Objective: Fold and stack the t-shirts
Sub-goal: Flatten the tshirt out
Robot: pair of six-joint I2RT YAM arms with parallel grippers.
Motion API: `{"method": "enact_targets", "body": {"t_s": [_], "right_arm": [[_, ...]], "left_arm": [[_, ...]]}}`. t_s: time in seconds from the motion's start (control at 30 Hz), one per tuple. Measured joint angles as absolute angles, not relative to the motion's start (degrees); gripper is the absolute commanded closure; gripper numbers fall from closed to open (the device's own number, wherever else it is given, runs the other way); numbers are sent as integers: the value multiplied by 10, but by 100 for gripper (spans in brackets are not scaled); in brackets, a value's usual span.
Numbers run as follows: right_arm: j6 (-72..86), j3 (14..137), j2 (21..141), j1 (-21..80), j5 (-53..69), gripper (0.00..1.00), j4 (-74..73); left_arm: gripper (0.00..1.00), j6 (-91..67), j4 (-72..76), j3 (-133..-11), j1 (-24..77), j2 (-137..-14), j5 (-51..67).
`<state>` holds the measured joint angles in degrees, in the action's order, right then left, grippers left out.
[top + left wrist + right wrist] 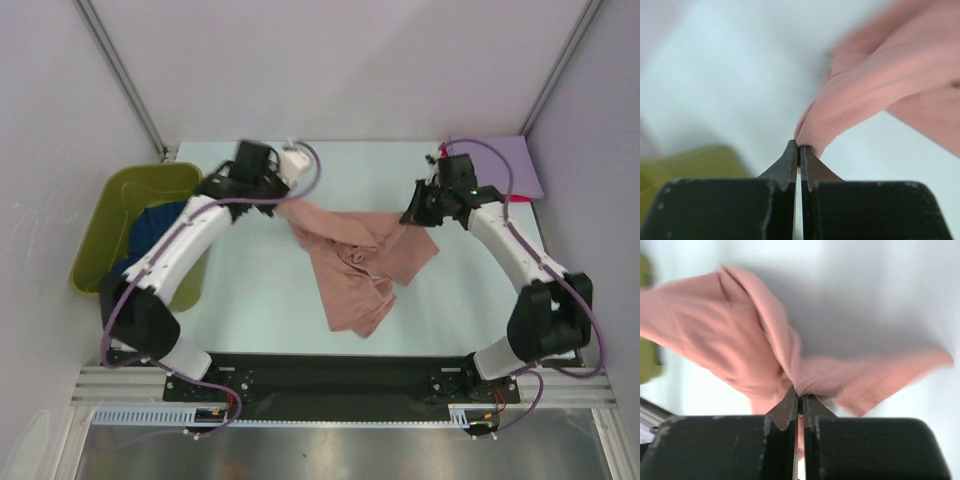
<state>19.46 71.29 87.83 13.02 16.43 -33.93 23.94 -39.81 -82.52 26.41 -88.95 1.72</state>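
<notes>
So here's where I'm at with the salmon-pink shirt (pixel 355 265): both of my grippers have a bit of it. My left gripper (pixel 799 150) is pinched tight on a stitched hem, jaws pressed together with only the cloth between them. It's up toward the far left of the table (pixel 250 300), not far from the olive-green tub (pixel 105 205). My right gripper (pixel 800 392) is clamped the same way on a bunched fold of the shirt over on the right side.

The cloth runs between the two pinch points. The rest hangs toward the near middle of the table in a crumpled, twisted heap, nowhere near flat. The wrist views are pretty blurry, so I can't tell which part of the shirt I've actually got. From above I also can't tell whether the stretched part is off the table or just dragging on it.

The lavender shirt (pixel 515 165) lies flat in the far right corner, just behind my right arm. The dark blue shirt (pixel 150 232) sits inside the tub, partly hidden by my left arm.
</notes>
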Motion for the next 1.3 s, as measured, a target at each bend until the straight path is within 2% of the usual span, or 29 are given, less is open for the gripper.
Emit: {"method": "enact_targets", "body": {"t_s": [0.27, 0.5, 0.67, 0.8, 0.93, 1.07, 1.13, 1.17, 1.2, 1.23, 1.27, 1.3], "right_arm": [[151, 919, 707, 227, 208, 100, -395], [198, 934, 600, 332, 298, 100, -334], [275, 853, 573, 353, 317, 100, -237], [334, 783, 581, 344, 246, 100, -233], [423, 683, 581, 273, 170, 100, -243], [513, 518, 555, 167, 121, 100, -231], [550, 443, 548, 124, 96, 100, -222], [563, 414, 548, 104, 88, 100, -219], [573, 387, 548, 83, 79, 99, -215], [576, 367, 549, 67, 72, 82, -212], [576, 355, 552, 50, 64, 70, -213], [572, 350, 560, 34, 59, 49, -213]], "left_arm": [[100, 225, -439, -1081, 113, -785, -48], [100, 215, -444, -1278, 33, -792, -101], [100, 193, -404, -1344, 30, -832, -80], [100, 185, -359, -1330, 82, -881, -74], [100, 200, -316, -1326, 175, -994, -76], [99, 200, -307, -1350, 229, -1159, -77], [93, 200, -314, -1350, 247, -1226, -79], [70, 201, -321, -1350, 258, -1259, -81], [56, 205, -329, -1350, 267, -1286, -83], [43, 206, -337, -1350, 276, -1305, -84], [29, 207, -349, -1350, 287, -1326, -85], [27, 209, -358, -1350, 296, -1337, -83]]}}
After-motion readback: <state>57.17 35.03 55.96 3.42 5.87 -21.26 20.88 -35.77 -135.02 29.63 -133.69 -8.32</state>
